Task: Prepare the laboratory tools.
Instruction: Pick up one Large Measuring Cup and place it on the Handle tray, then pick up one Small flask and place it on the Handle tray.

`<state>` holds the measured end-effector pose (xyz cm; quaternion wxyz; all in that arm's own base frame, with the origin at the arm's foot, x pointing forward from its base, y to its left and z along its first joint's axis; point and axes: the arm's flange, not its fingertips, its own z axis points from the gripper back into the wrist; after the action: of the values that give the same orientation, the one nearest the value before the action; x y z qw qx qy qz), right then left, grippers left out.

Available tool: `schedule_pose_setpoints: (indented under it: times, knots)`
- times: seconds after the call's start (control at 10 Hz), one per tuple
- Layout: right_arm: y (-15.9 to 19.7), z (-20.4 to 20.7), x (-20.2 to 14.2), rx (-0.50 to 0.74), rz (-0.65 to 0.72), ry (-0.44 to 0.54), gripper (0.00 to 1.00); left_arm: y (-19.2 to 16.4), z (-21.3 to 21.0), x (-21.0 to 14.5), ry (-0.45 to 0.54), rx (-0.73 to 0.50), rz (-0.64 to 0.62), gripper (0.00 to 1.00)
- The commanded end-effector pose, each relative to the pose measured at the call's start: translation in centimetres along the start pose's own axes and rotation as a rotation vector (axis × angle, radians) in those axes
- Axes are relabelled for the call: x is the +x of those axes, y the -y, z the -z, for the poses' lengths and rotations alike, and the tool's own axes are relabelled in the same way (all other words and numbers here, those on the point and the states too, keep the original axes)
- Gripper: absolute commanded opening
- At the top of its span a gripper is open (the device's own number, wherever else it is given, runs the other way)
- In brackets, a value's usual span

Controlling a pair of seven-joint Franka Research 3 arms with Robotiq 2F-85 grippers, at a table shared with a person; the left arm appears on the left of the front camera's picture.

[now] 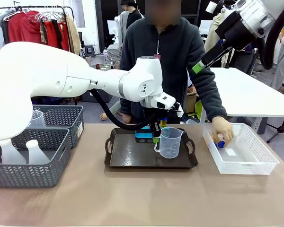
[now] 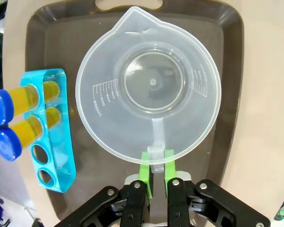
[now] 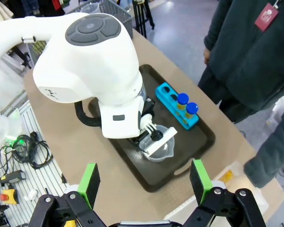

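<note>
Measuring beaker (image 2: 149, 85) stands upright on the dark tray (image 2: 227, 56), just beside the blue rack (image 2: 52, 132), its handle pinched in my left claw (image 2: 154, 165); my right claw (image 3: 144, 176) hangs spread high above. Empty, thin clear plastic, it looks light, slick and springy at the rim, so the stiffer handle seems the sound hold. Long axis vertical, mouth up, spout pointing away from my left claw.
</note>
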<state>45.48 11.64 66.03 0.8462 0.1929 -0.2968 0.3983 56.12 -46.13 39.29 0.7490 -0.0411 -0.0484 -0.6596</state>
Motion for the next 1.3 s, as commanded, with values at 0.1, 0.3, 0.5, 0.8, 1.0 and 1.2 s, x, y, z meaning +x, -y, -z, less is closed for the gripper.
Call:
schedule_pose_setpoints:
  times: [0.1,0.3,0.5,0.8,1.0,1.2]
  knots:
    - [0.1,-0.1,0.0,0.003,-0.001,0.01,1.0,-0.6,-0.1,-0.3,-0.02,-0.008,0.019,0.42]
    - [0.1,-0.1,0.0,0.003,-0.001,0.01,1.0,-0.5,-0.7,-0.3,-0.018,-0.002,0.013,0.81]
    - [0.1,-0.1,0.0,0.003,-0.001,0.01,1.0,-0.2,-2.0,-0.6,-0.01,0.013,0.011,1.0]
    - [0.1,-0.1,0.0,0.003,-0.001,0.01,1.0,0.6,-3.5,-1.0,-0.004,0.027,0.007,1.0]
    - [0.1,-0.1,0.0,0.003,-0.001,0.01,1.0,1.1,-4.5,-1.3,0.007,0.032,0.004,1.0]
    - [0.1,-0.1,0.0,0.003,-0.001,0.01,1.0,1.4,-5.7,-2.1,0.008,0.043,-0.008,1.0]
